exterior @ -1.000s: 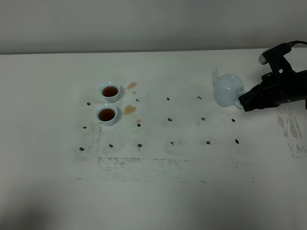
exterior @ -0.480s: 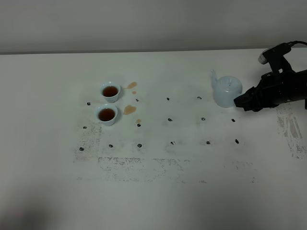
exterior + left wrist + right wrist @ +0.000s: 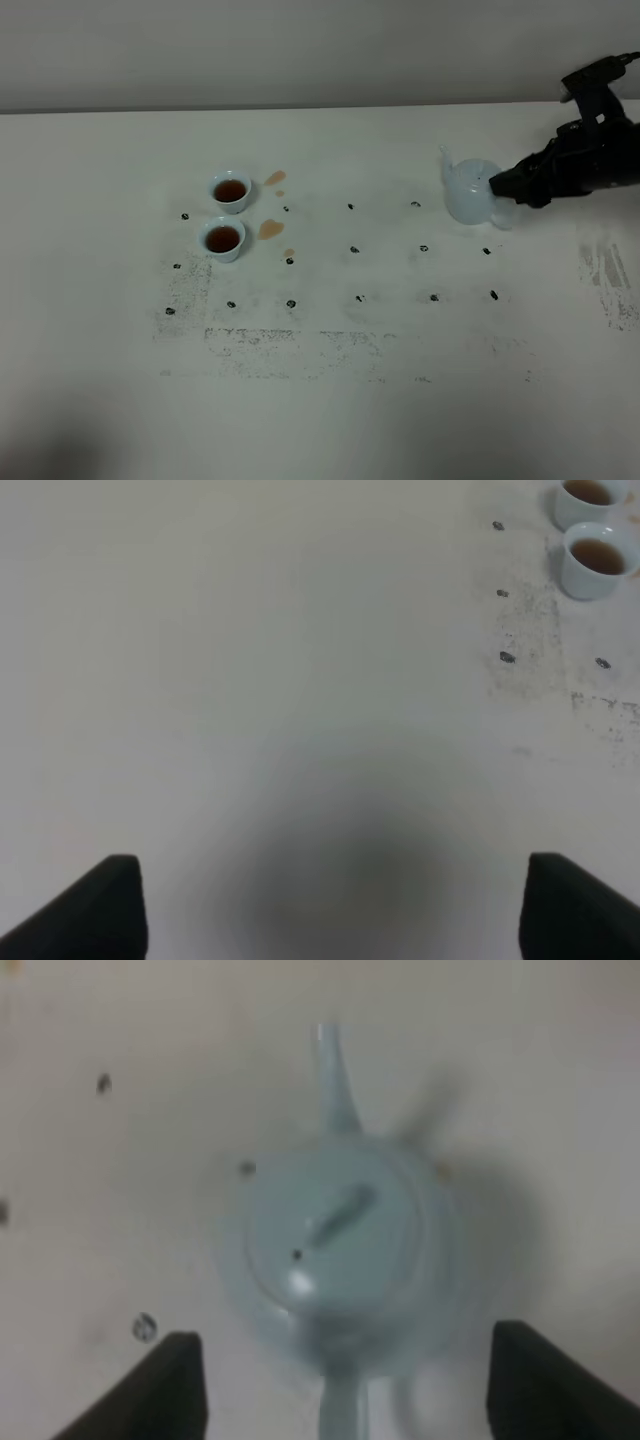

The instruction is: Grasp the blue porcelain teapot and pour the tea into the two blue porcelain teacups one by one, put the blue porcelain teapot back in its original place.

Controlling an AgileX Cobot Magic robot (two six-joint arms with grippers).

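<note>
My right claw point(image 3: 340, 1380), jaws spread and released, hangs over the teapot point(image 3: 468, 192) standing on the bench point(image 3: 400, 380) far from both filled cups point(image 3: 226, 214); a careless lift could catch its handle and tip it.

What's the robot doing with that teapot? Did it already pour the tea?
Yes. Both teacups hold brown tea, with a few spilled drops beside them. The blue teapot stands on the table far to their right. The right gripper is open above its handle, not squeezing it. The left gripper hangs open over bare table.
</note>
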